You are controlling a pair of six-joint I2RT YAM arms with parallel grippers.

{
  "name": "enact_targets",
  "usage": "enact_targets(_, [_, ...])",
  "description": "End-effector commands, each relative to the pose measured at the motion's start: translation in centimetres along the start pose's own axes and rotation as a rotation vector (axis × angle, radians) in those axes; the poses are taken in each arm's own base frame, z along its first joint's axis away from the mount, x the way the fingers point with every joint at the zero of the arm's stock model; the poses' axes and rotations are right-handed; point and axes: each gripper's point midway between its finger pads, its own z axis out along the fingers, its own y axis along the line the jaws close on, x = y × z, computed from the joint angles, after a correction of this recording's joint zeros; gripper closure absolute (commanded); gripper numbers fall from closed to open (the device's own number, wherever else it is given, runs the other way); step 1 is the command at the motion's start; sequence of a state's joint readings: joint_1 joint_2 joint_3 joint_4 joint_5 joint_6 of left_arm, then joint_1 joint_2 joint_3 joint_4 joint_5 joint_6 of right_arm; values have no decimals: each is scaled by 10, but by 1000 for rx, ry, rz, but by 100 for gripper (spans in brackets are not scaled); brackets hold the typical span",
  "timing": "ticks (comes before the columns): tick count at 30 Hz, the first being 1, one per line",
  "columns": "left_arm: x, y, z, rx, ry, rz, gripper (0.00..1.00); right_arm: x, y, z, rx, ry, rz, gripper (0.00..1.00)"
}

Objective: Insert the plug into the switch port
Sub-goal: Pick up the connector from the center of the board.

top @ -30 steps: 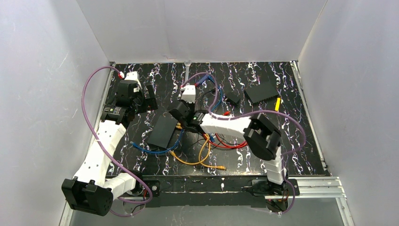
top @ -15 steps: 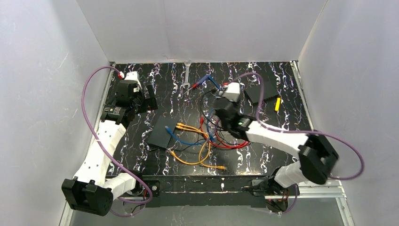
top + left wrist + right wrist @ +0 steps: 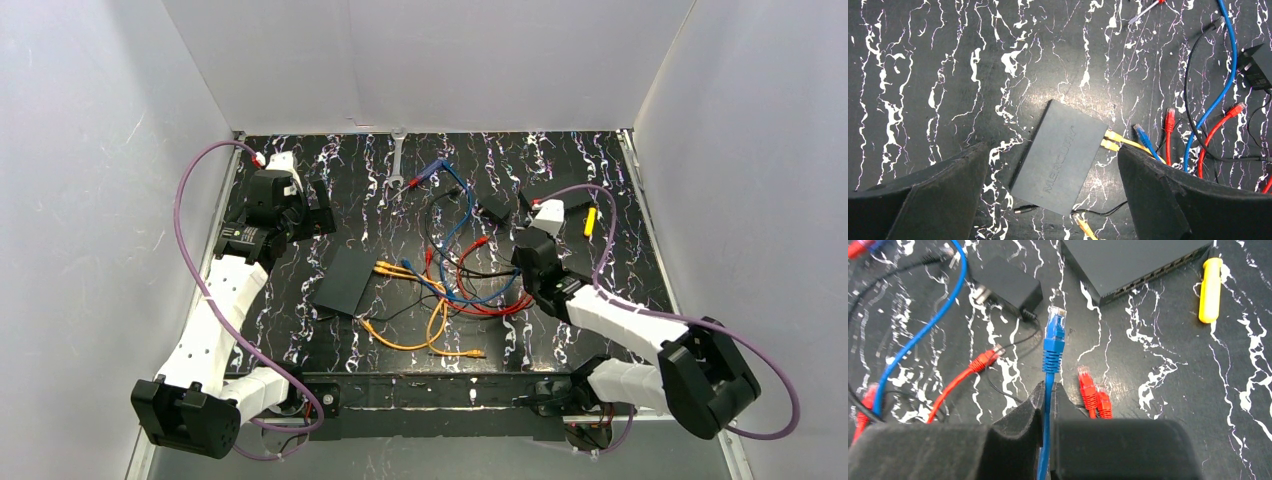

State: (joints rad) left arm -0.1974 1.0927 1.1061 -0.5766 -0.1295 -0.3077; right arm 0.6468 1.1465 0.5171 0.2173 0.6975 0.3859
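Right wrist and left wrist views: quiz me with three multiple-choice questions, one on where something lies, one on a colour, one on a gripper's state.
1. Where does the yellow tool lie?
A) beside the switch
B) on top of the switch
C) under the switch

2. What colour is the plug ahead of the right gripper?
A) red
B) blue
C) yellow

3. How is the left gripper?
A) open, holding nothing
B) shut on a cable
C) shut on the switch

Answers:
1 A, it lies just off the switch's right corner.
2 B, the gripper pinches the blue cable behind its blue plug.
3 A, its fingers stand wide apart, gripping nothing.
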Motion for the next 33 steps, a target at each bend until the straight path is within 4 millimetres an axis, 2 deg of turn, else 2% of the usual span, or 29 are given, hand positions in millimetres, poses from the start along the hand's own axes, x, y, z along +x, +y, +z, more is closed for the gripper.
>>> enact_targets(1, [-2, -1, 0, 8, 2, -7, 1, 14, -4, 8, 18, 43, -34, 85])
enact_targets(4, [-1, -2, 1, 12, 5, -7, 1, 14, -8, 9, 48, 71, -70, 63])
enact_targets(8, [-1, -3, 1, 18, 8, -7, 1, -4, 6, 7, 2, 104, -129, 42])
enact_targets(11, [-1, -3, 1, 19, 8, -8, 1, -12, 25, 4, -77, 156, -167, 28])
enact_targets(15, [-1, -3, 1, 18, 9, -4, 1, -22, 72, 1, -275, 237, -193, 24])
enact_targets(20, [-1, -2, 1, 15, 6, -3, 1, -22, 126, -5, -446, 338, -158, 24])
enact_targets(27, [-1, -3, 0, 20, 5, -4, 1, -15, 190, -10, -538, 374, -109, 28])
enact_targets(33, [-2, -3, -1, 22, 0, -2, 1, 7, 234, -3, -565, 386, -139, 35])
